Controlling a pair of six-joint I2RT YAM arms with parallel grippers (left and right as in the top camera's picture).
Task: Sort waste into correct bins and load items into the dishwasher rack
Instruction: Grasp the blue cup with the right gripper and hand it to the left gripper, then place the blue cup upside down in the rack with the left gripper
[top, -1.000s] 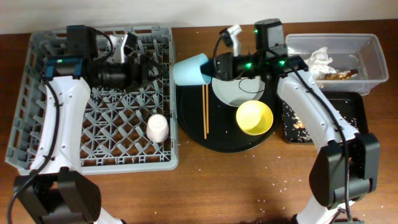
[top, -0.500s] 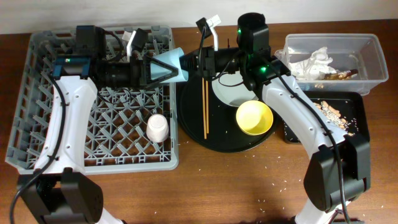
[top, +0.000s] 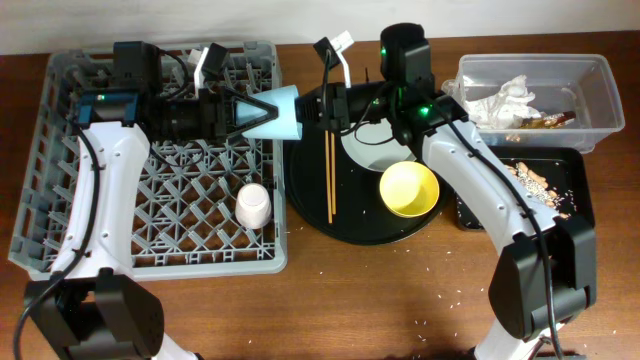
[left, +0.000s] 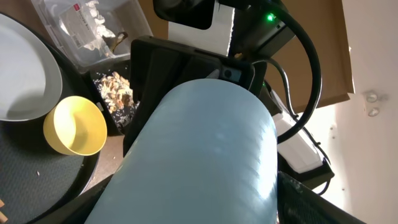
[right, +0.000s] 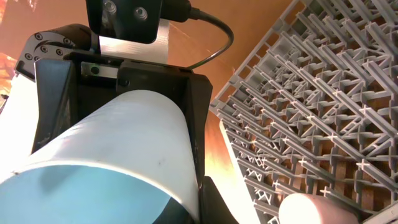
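Observation:
The light blue cup (top: 275, 115) lies on its side in the air over the right edge of the grey dishwasher rack (top: 60, 200). My left gripper (top: 255, 113) is closing around its narrow end, and the cup fills the left wrist view (left: 205, 155). My right gripper (top: 318, 105) pinches the cup's rim, one finger inside and one outside, as the right wrist view (right: 124, 143) shows. The pink cup (top: 253, 205) stands upside down in the rack. The plate (top: 375, 150), yellow bowl (top: 408, 190) and chopsticks (top: 330, 180) lie on the round black tray (top: 310, 200).
The clear tub (top: 590, 75) at the back right holds the white napkin (top: 505, 98) and a brown wrapper (top: 545, 122). The shallow black tray (top: 570, 190) in front of it holds food scraps. Crumbs lie on the table's front.
My right gripper carried the light blue cup left from the round tray's edge to the rack's edge. My left gripper came to meet it and is closing around its narrow end.

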